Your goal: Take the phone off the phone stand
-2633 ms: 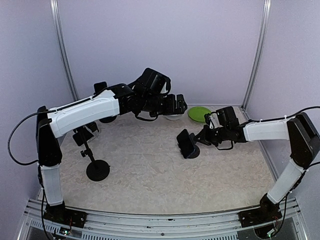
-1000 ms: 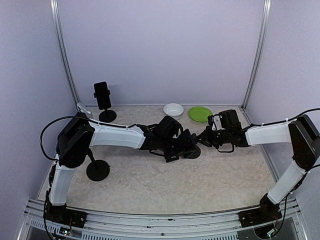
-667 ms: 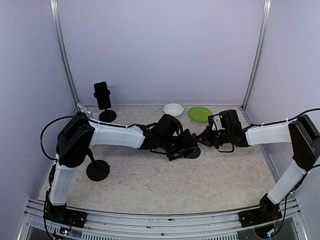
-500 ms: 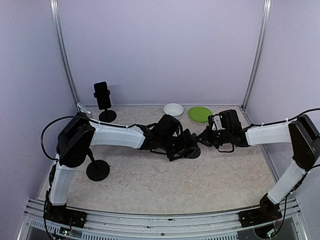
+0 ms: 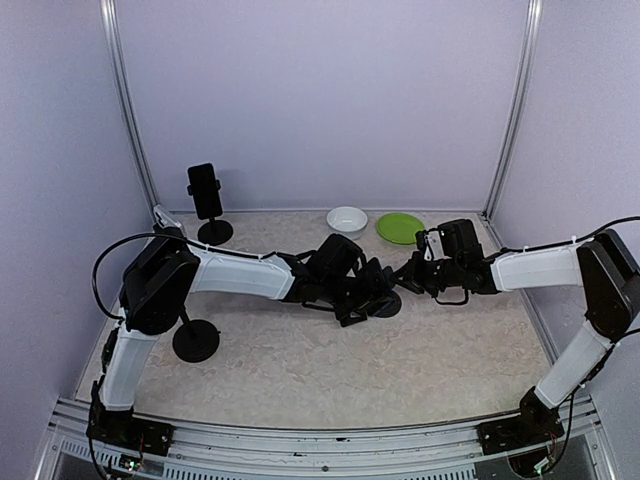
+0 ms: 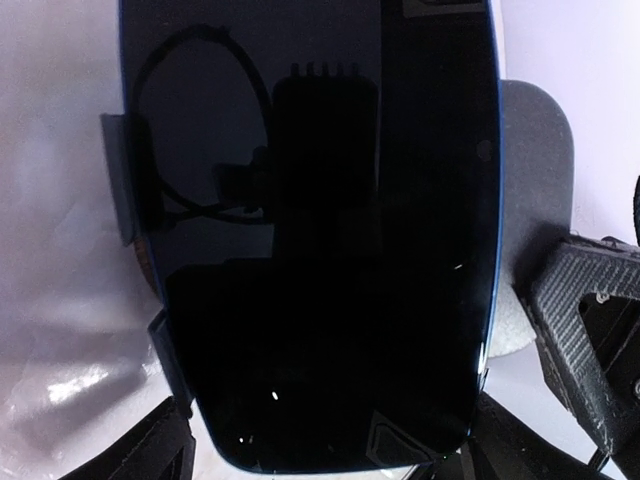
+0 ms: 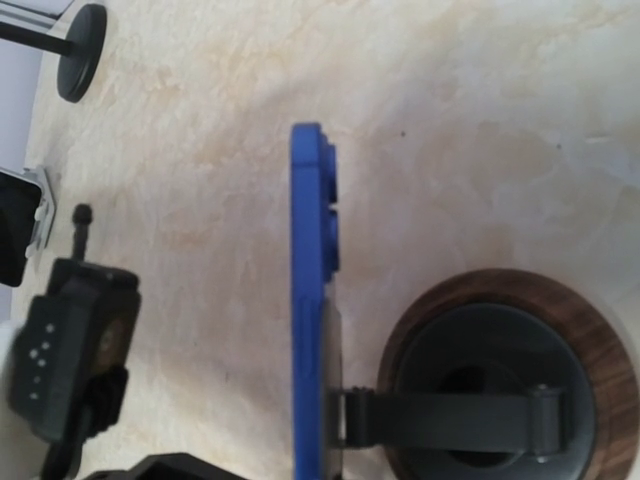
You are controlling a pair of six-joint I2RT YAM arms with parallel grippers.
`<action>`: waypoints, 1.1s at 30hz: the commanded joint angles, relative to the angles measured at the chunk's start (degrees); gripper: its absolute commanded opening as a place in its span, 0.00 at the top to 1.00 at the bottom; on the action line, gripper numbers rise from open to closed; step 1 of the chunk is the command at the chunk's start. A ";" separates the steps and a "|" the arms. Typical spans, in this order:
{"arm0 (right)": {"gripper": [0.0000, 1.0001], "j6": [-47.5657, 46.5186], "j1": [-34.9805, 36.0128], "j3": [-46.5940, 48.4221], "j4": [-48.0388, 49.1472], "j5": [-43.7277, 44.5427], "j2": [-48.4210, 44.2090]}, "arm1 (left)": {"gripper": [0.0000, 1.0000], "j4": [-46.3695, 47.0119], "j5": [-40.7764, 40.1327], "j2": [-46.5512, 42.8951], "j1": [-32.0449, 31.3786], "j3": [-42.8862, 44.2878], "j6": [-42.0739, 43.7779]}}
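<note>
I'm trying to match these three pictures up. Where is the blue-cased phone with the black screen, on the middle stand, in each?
Left wrist: the blue-cased, black-screened phone fills most of the picture, screen towards the camera.
Right wrist: edge-on, a blue upright strip at centre.
Top external: mid-table, mostly hidden by the left tool.
Shared landmark: the round stand base beside it; the left wrist's grey disc is probably the same.

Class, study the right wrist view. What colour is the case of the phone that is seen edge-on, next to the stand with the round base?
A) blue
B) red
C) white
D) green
A: in the right wrist view the phone shows its thin side next to the round base of the phone stand, and that side of the case is plainly blue.
</note>
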 commanded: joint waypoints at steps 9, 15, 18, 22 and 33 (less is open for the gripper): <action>1.00 0.50 -0.55 0.49 2.74 -1.33 -0.51 | 0.23 1.79 2.26 3.90 0.62 4.50 -0.91; 1.00 -0.11 -0.55 0.46 1.92 -0.54 -0.87 | 0.32 0.29 2.62 3.97 0.59 6.19 0.40; 1.00 -0.83 -0.55 0.78 1.12 0.24 -0.85 | 0.38 0.18 1.93 2.92 0.58 5.87 0.60; 1.00 -2.12 -0.55 1.87 -0.81 1.30 -0.60 | 0.44 -0.29 0.95 0.88 0.58 5.85 1.82; 1.00 -6.95 -0.62 7.15 -8.53 5.54 2.24 | 0.49 2.57 -0.81 -3.56 -1.33 6.13 7.58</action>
